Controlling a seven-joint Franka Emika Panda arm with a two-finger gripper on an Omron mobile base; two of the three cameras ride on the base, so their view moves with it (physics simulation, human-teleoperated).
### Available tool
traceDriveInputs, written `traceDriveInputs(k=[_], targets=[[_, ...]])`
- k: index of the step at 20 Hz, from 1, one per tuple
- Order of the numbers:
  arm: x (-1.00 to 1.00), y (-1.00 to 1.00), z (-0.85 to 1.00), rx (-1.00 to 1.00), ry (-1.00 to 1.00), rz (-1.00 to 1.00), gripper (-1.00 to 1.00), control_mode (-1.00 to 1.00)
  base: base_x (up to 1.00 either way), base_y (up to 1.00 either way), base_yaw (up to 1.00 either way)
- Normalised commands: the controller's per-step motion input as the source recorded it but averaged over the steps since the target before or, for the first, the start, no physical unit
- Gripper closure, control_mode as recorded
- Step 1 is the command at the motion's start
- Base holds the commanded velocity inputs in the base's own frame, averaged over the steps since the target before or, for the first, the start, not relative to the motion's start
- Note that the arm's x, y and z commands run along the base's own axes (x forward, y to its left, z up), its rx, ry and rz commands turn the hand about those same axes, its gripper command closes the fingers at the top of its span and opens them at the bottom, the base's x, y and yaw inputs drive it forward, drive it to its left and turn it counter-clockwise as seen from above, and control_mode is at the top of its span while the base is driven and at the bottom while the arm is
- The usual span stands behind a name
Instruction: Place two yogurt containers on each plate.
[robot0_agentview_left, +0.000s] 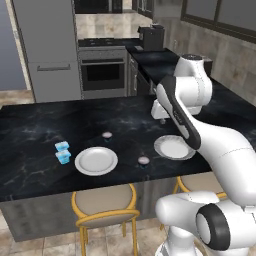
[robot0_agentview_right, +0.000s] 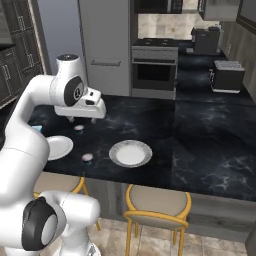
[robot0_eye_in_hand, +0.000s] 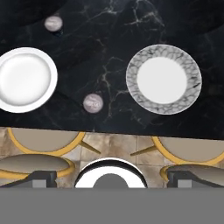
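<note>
Base views flank arm, facing counter (robot0_agentview_left: 30, 130); hand view looks straight down; all share plates (robot0_eye_in_hand: 163, 79).

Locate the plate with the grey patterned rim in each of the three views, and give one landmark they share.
Left base view: the patterned plate lies right of centre on the counter, partly behind the arm.
Right base view: it lies at centre, near the counter's front edge.
Hand view: upper right.
Shared landmark: the round yogurt cup between the two plates, near the front edge.

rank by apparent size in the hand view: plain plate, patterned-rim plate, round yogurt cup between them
1. patterned-rim plate
2. plain plate, partly cut off at the edge, so nearly alike and unsure
3. round yogurt cup, smallest
</note>
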Motion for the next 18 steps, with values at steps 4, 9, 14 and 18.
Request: traceDriveInputs(k=[4,9,14,18], targets=[[-0.21,0.18,-0.37,0.00,0.20,0.00,-1.00,-1.00,0.00,0.00,0.00],[-0.02,0.29,-0.45,0.00,0.01,0.00,-1.00,-1.00,0.00,0.00,0.00],[0.15,0.27,-0.53,-0.05,-0.15,0.00,-1.00,-1.00,0.00,0.00,0.00],[0.24,0.37,-0.60,-0.03,-0.27,0.00,-1.00,-1.00,0.00,0.00,0.00]])
